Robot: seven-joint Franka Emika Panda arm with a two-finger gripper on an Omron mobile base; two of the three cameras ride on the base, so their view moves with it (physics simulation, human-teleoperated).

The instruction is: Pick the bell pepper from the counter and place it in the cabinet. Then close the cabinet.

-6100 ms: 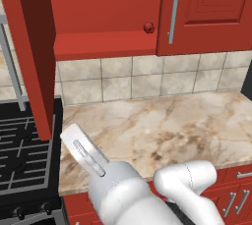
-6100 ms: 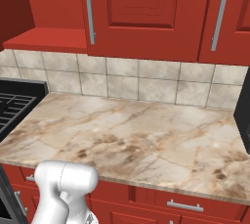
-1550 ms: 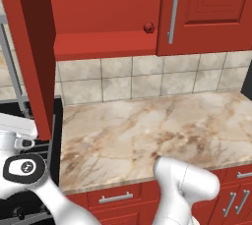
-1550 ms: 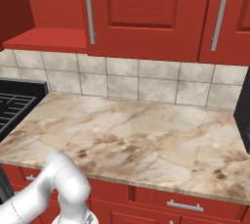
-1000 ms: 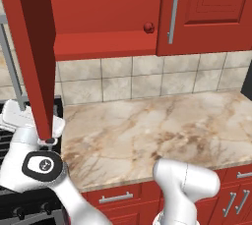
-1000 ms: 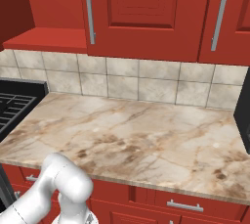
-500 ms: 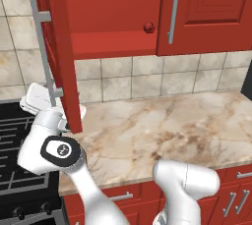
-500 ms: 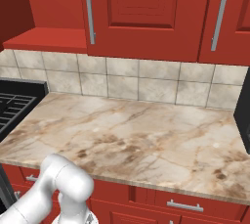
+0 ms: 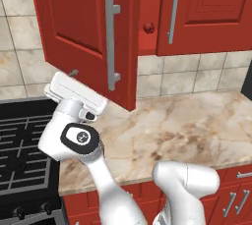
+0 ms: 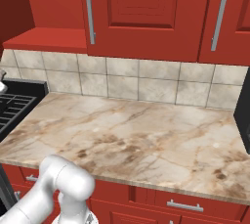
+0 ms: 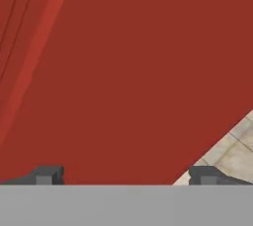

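With the bell pepper (image 9: 148,27) already sitting on the cabinet (image 9: 206,13) shelf, we're into door-closing: the gripper (image 11: 123,175), jaws spread wide and empty, presses against the half-swung door (image 9: 83,32). Next, by my read, one steady push to swing it fully shut.

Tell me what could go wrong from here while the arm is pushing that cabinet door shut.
1. The bell pepper sits at the back of the cabinet shelf; the closing door might jolt it.
2. The open end effector is pressed flat against the door, not gripping the handle, so it could slip off the panel.
3. The door is still ajar; stopping now would likely leave it unclosed.
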